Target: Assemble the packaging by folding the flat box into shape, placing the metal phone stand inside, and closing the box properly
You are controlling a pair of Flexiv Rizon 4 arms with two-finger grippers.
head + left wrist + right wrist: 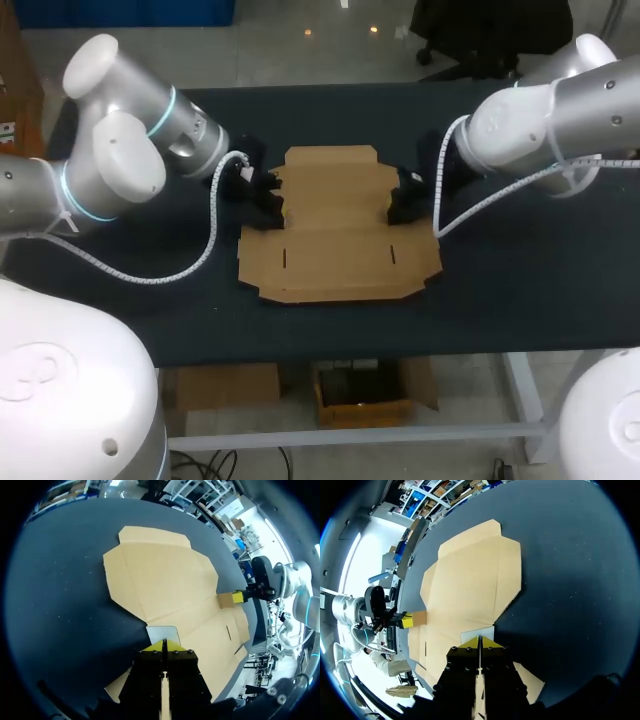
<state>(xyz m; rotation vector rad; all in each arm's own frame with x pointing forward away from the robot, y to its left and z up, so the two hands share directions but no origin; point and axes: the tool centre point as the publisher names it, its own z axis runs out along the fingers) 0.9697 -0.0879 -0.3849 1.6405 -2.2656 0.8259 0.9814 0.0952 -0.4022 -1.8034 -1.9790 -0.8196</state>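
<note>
A flat brown cardboard box blank point(335, 230) lies unfolded in the middle of the dark table. My left gripper point(268, 205) is shut at the blank's left edge. In its wrist view the yellow tips point(165, 644) meet against a small side flap point(162, 631). My right gripper point(400, 207) is shut at the blank's right edge, and its tips point(480, 641) press against the opposite side flap point(479, 632). Each wrist view also shows the other gripper across the blank point(160, 575), beside a small raised flap point(226, 600). No metal phone stand is in view.
The dark table surface point(520, 270) stretches around the cardboard on all sides, wider to the left and right. A white cable point(205, 255) hangs from the left arm over the table and another cable point(480, 210) hangs from the right arm.
</note>
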